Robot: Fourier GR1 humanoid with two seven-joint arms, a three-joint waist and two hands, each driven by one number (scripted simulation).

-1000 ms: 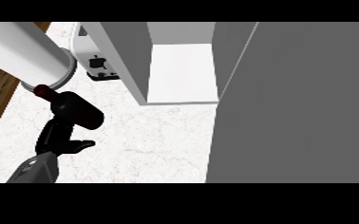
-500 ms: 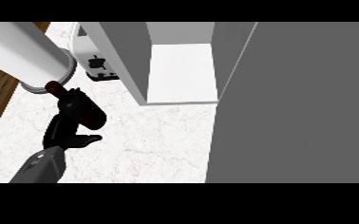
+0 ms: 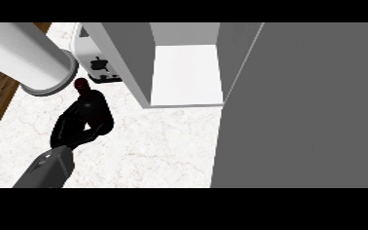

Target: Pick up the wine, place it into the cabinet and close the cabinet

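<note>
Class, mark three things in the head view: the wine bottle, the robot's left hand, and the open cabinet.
wine bottle (image 3: 81,84): head view, on its dark red top, showing above the hand.
left hand (image 3: 84,119): head view, on the back of the hand, curled round the bottle.
cabinet (image 3: 187,73): head view, on its bare white inner floor.

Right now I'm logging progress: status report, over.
Left hand curled round the wine. Right hand out of view. Cabinet open, nothing blocking its opening.

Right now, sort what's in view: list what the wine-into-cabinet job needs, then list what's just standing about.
For the job:
- wine, only its dark red top showing
- left hand, curled round the wine
- cabinet, its inside open
- cabinet door, open

Standing about:
- white cylinder
- toaster
</note>
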